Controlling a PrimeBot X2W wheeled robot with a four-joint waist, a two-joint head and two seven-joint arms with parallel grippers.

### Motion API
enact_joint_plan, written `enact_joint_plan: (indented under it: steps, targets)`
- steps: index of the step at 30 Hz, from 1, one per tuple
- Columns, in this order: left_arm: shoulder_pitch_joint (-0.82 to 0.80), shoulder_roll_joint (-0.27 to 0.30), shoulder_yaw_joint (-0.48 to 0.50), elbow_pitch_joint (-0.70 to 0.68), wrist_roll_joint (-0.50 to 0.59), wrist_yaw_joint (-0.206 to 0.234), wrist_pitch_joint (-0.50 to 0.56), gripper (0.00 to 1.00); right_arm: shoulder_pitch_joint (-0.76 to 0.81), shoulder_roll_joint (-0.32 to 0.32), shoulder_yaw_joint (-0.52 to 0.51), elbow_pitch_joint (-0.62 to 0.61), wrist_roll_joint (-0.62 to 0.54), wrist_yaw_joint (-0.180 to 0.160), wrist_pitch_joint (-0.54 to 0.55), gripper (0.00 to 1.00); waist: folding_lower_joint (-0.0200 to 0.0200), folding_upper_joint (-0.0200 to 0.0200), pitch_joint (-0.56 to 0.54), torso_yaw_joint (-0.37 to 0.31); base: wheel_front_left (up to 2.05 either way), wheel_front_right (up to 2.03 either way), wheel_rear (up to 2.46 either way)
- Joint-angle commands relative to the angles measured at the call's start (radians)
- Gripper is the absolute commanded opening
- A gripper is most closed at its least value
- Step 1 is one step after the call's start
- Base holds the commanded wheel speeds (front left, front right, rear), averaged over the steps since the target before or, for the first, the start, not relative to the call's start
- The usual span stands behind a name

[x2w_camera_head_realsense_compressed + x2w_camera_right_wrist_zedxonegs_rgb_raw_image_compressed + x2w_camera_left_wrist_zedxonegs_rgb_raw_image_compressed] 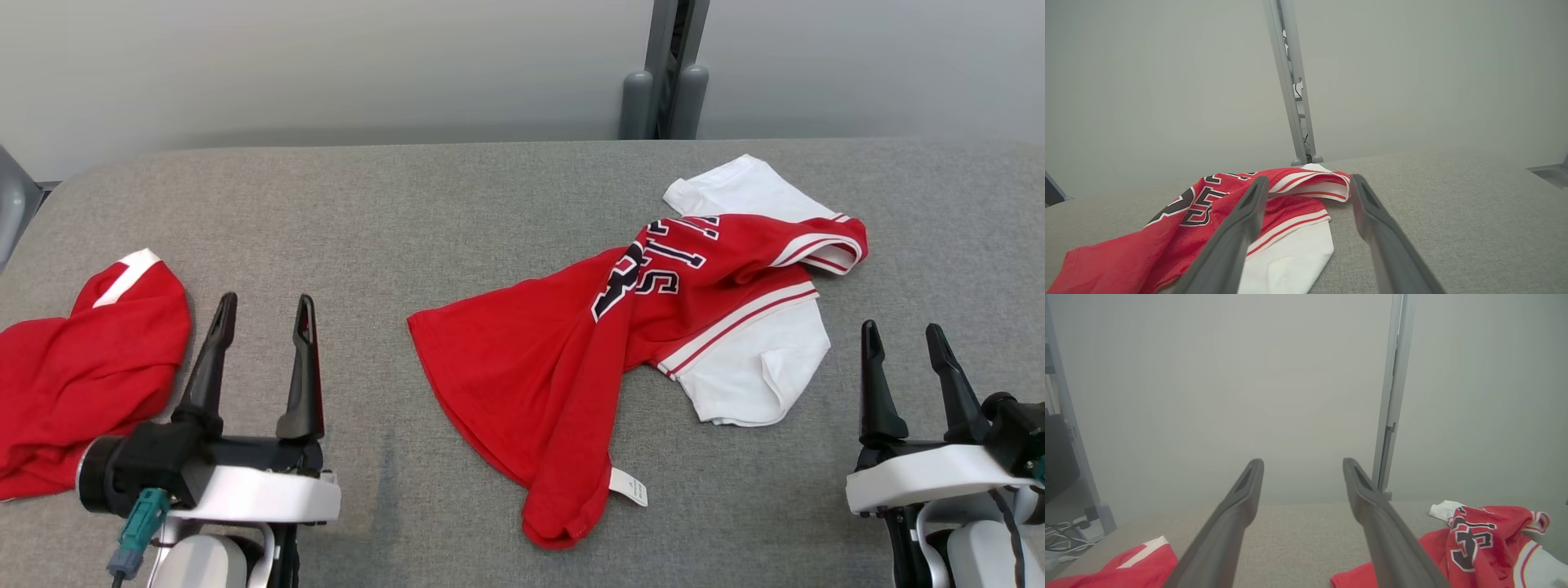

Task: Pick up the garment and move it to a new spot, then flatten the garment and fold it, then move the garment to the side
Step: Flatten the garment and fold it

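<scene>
While both sets of jaws stand spread and empty, left gripper (267, 300) lower left, right gripper (900, 327) lower right: garment (531, 359), red-and-white jersey, crumpled right of centre on table (408, 212); second red cloth (90, 367) at left edge; flattening, folding, setting aside judged outstanding

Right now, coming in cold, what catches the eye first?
A crumpled red and white jersey lies on the grey table, right of centre, its lettering twisted. A second red garment sits bunched at the left edge. The left tool beside it and the right tool, near right, stand open and empty.
</scene>
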Motion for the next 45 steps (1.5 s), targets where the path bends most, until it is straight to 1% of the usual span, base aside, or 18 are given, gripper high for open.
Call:
enact_joint_plan:
  steps: [1, 4, 10, 12, 13, 17, 23, 29, 33, 34, 35, 36, 37, 41, 45]
  targets:
    - [0.015, -0.002, 0.004, 0.008, 0.011, 0.001, -0.002, 1.00, 0.011, -0.007, 0.000, 0.004, -0.006, 0.000, -0.003, 1.00, 0.0000, 0.0000, 0.000, -0.001, 0.00, 0.00, 0.00]
    - [0.032, -0.021, 0.025, 0.035, 0.026, -0.009, -0.002, 1.00, 0.013, -0.007, -0.004, 0.006, -0.016, 0.000, -0.003, 1.00, 0.0000, 0.0000, 0.003, 0.000, 0.00, 0.00, 0.00]
    - [0.042, -0.033, 0.024, 0.058, 0.032, -0.023, -0.002, 1.00, 0.009, -0.007, -0.013, 0.025, -0.036, 0.000, -0.003, 1.00, 0.0000, 0.0000, 0.013, 0.017, 0.00, 0.00, 0.00]
    - [0.035, -0.034, 0.015, 0.060, 0.022, -0.025, -0.002, 1.00, 0.001, -0.008, -0.006, 0.067, -0.049, 0.000, -0.003, 1.00, 0.0000, 0.0000, 0.019, 0.024, 0.00, 0.00, 0.00]
    - [0.026, -0.034, 0.004, 0.064, 0.013, -0.023, -0.002, 1.00, -0.027, -0.010, 0.006, 0.109, -0.058, 0.000, 0.002, 1.00, 0.0000, 0.0000, 0.027, 0.032, 0.00, 0.00, 0.00]
    - [0.014, -0.034, -0.019, 0.077, 0.011, -0.026, -0.002, 1.00, -0.072, -0.028, 0.037, 0.210, -0.096, 0.000, 0.045, 1.00, 0.0000, 0.0000, 0.044, 0.052, 0.00, 0.00, 0.00]
    - [0.003, -0.035, -0.050, 0.085, 0.002, -0.024, -0.002, 1.00, -0.147, -0.043, 0.068, 0.327, -0.151, 0.000, 0.074, 1.00, 0.0000, 0.0000, 0.064, 0.078, 0.00, 0.00, 0.00]
    - [-0.003, -0.035, -0.067, 0.089, -0.006, -0.019, -0.002, 1.00, -0.199, -0.041, 0.041, 0.421, -0.180, 0.000, 0.088, 1.00, 0.0000, 0.0000, 0.077, 0.101, 0.00, 0.00, 0.00]
    - [-0.008, -0.035, -0.070, 0.089, -0.006, -0.017, -0.002, 1.00, -0.217, -0.036, 0.025, 0.461, -0.189, 0.000, 0.080, 1.00, 0.0000, 0.0000, 0.082, 0.109, 0.00, 0.00, 0.00]
    - [-0.008, -0.035, -0.070, 0.089, -0.006, -0.017, -0.002, 1.00, -0.221, -0.034, 0.020, 0.468, -0.189, 0.000, 0.078, 0.91, 0.0000, 0.0000, 0.083, 0.109, 0.00, 0.00, 0.00]
    - [-0.007, -0.035, -0.070, 0.089, -0.006, -0.017, -0.002, 1.00, -0.225, -0.032, 0.013, 0.475, -0.185, 0.000, 0.076, 0.47, 0.0000, 0.0000, 0.083, 0.110, 0.00, 0.00, 0.00]
    - [-0.005, -0.035, -0.071, 0.089, -0.006, -0.016, -0.002, 1.00, -0.227, -0.031, 0.008, 0.482, -0.181, 0.000, 0.073, 0.14, 0.0000, 0.0000, 0.082, 0.110, 0.00, 0.00, 0.00]
    - [-0.004, -0.035, -0.072, 0.090, -0.007, -0.015, -0.002, 1.00, -0.228, -0.028, 0.002, 0.487, -0.176, 0.000, 0.064, 0.00, 0.0000, 0.0000, 0.082, 0.109, 0.00, 0.00, 0.00]
    - [0.001, -0.035, -0.076, 0.094, -0.009, -0.015, -0.002, 1.00, -0.230, -0.021, -0.012, 0.491, -0.168, 0.000, 0.050, 0.00, 0.0000, 0.0000, 0.078, 0.104, 0.00, 0.00, 0.00]
    - [0.008, -0.035, -0.079, 0.096, -0.010, -0.015, -0.002, 1.00, -0.223, -0.014, -0.029, 0.471, -0.135, 0.000, 0.026, 0.00, 0.0000, 0.0000, 0.067, 0.090, 0.00, 0.00, 0.00]
